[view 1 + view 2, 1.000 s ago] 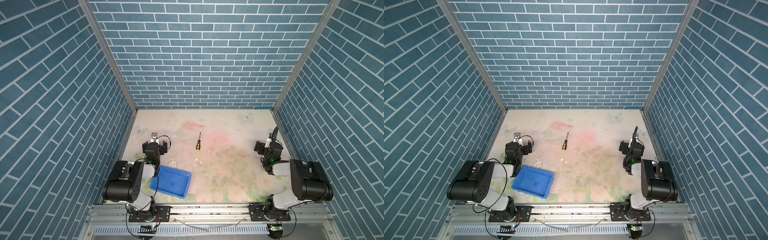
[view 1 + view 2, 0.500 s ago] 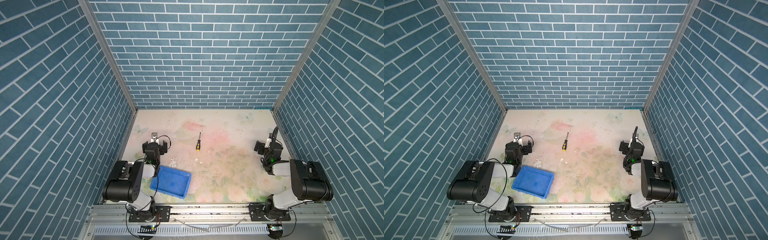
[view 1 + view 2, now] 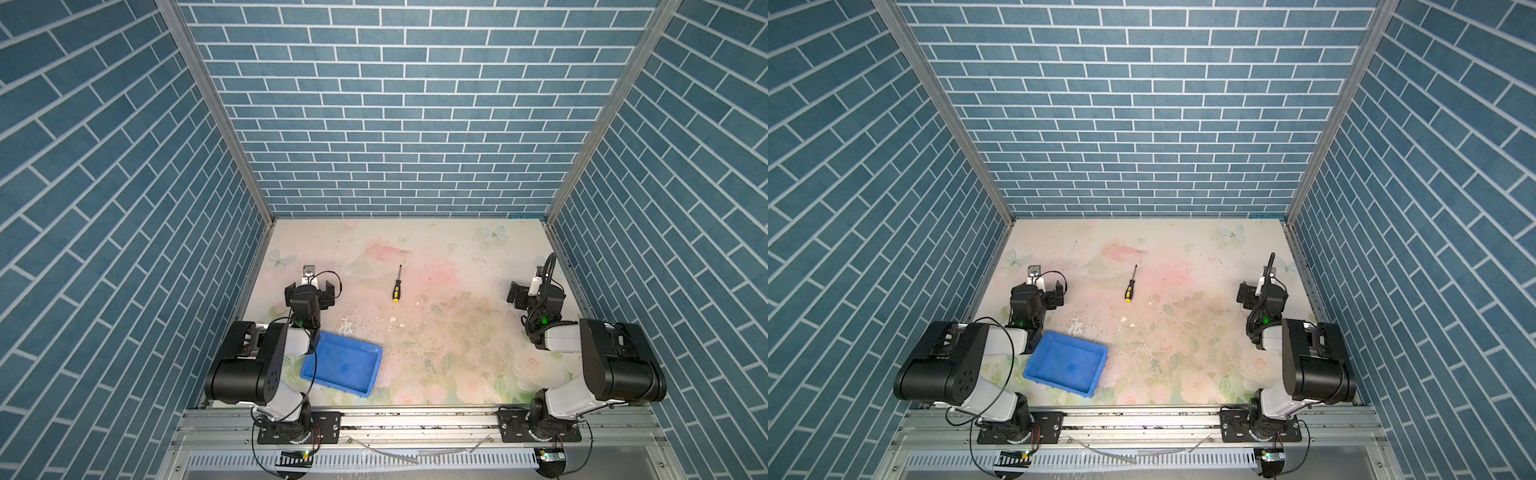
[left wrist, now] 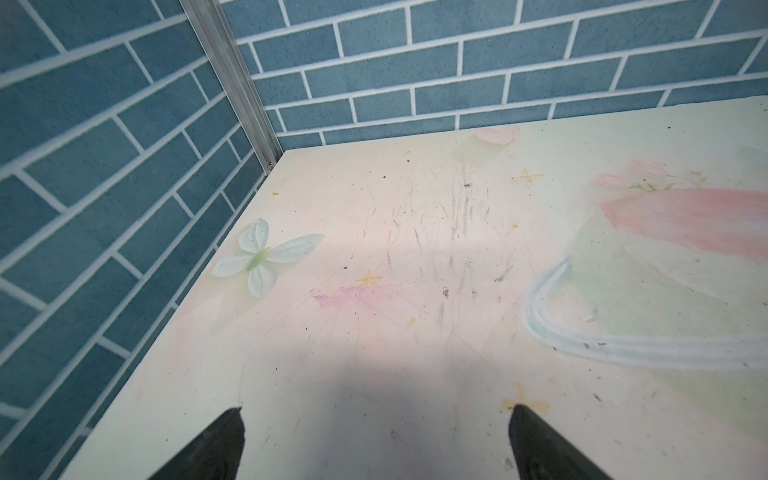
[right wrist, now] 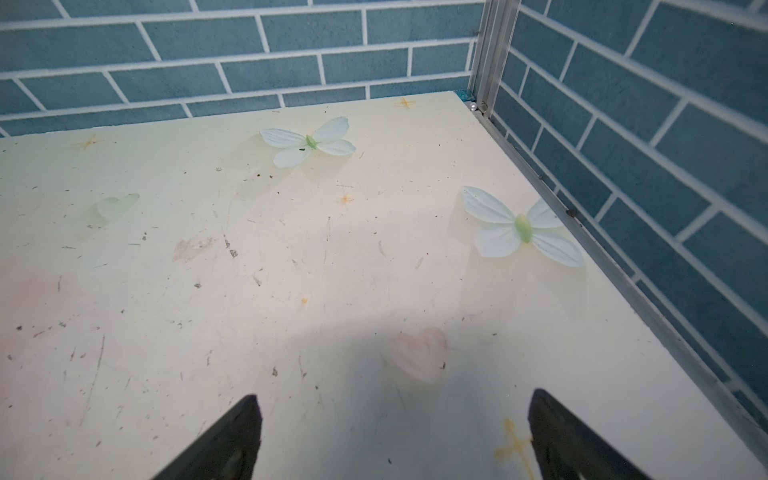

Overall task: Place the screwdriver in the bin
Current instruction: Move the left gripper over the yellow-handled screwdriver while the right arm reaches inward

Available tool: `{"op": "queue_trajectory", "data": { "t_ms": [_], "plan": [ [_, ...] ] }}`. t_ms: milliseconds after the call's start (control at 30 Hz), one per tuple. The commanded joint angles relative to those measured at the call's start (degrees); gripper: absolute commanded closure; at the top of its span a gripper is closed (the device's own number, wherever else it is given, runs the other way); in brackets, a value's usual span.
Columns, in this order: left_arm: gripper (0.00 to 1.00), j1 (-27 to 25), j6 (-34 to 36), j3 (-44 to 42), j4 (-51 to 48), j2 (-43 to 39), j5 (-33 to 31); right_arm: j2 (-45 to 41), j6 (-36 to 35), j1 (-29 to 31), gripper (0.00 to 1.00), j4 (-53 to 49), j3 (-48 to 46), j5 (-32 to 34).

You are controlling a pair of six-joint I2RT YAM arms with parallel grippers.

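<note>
Since the slim black-and-yellow-handled screwdriver (image 3: 397, 286) is lying mid-frame, well apart from the shallow blue plastic bin (image 3: 337, 388) at lower left, we're picking the left gripper (image 3: 311, 287), jaws gaping wide and empty, same as the right gripper (image 5: 395, 405), for pinching across the handle.

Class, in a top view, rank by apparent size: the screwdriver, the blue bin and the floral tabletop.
Largest: floral tabletop.
Middle: blue bin.
Smallest: screwdriver, plainly so, even allowing that it lies farther back than the bin.
</note>
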Motion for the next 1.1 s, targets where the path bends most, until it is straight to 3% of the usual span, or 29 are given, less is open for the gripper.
{"op": "queue_trajectory", "data": {
  "t_ms": [0, 133, 267, 500, 767, 867, 967, 1067],
  "plan": [
    [0.00, -0.2, -0.3, 0.3, 0.9, -1.2, -1.5, -0.6, -1.9, 0.2, 0.01, 0.6, 0.9, -1.9],
    [0.00, -1.3, -0.2, 0.3, -3.6, -7.0, -4.7, -4.8, -2.2, 0.6, 0.01, -1.8, 0.3, -1.6],
    [0.00, -3.2, 0.1, 3.4, -15.5, -14.5, -6.3, -11.5, -2.7, 1.7, 0.01, -8.9, 0.7, -1.6],
    [0.00, -12.4, -0.2, 10.3, -28.1, -20.9, -10.3, -23.8, -4.7, 8.0, 0.01, -22.1, 3.1, -1.8],
    [0.00, -25.5, -7.3, 22.3, -41.9, -18.2, -13.6, -35.4, -4.1, 15.7, 0.02, -36.8, 6.6, -5.3],
    [0.00, -29.4, -13.8, 26.8, -49.0, -15.8, -15.1, -38.0, -3.1, 18.9, 0.01, -41.4, 7.9, -7.2],
    [0.00, -31.0, -21.6, 31.5, -57.0, -13.3, -12.9, -40.3, -4.0, 21.9, 0.02, -46.7, 9.5, -8.4],
    [0.00, -31.8, -24.7, 35.6, -63.0, -10.1, -8.8, -41.7, -4.6, 24.2, 0.02, -50.6, 11.0, -11.6]
  ]
}}
